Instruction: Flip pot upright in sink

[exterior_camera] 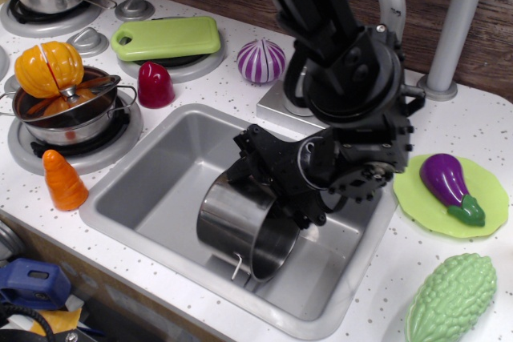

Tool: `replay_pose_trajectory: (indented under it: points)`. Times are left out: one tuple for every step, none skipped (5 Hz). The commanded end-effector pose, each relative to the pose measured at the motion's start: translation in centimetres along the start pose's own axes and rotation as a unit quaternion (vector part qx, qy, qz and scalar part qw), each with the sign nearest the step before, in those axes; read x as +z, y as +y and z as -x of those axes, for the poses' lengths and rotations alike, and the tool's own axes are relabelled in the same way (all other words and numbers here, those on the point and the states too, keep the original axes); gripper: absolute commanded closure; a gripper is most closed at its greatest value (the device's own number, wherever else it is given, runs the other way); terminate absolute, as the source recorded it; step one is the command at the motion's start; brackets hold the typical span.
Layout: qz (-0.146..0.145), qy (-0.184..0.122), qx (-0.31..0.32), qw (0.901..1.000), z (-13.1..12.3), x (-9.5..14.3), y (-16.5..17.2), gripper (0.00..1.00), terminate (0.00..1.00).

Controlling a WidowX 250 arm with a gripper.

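- We judge we are mid-flip: the gripper (pixel 268 186) is clamped on the upper rim of the pot (pixel 244 228), with one finger outside the wall and the other apparently inside the mouth.
- The pot lies tilted on its side just below the gripper, inside the sink (pixel 152 190), mouth facing toward the near right and its lower edge resting on the basin floor.
- Next, we think the wrist must rotate further so the mouth swings up, then lower the base flat before letting go; a loose grip on slick steel could let it slip.
- The pot is a polished steel cylinder, mirror-bright, with a thin wire loop handle at its low front edge.
- The sink is matte grey with rounded corners and a flat rim, set in the white speckled countertop (pixel 401 270) beneath the gripper.
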State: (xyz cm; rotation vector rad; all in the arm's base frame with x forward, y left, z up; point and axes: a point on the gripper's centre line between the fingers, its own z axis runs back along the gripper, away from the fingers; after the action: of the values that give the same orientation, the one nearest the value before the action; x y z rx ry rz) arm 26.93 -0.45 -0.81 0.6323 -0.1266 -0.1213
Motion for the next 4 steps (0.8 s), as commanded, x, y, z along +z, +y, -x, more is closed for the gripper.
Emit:
replay_pose_trajectory:
  points:
    - [0.057, -0.005, 0.02, 0.9981, -0.2, 0.1, 0.5, 1.0, 0.0]
    - [0.085, 0.001, 0.015, 0.9963, -0.3, 0.4, 1.1, 1.0, 0.0]
    - [0.114, 0.002, 0.008, 0.9934, -0.5, 0.2, 1.7, 1.0, 0.0]
    - [0.136, 0.002, 0.007, 0.9906, -0.5, 0.1, 1.9, 1.0, 0.0]
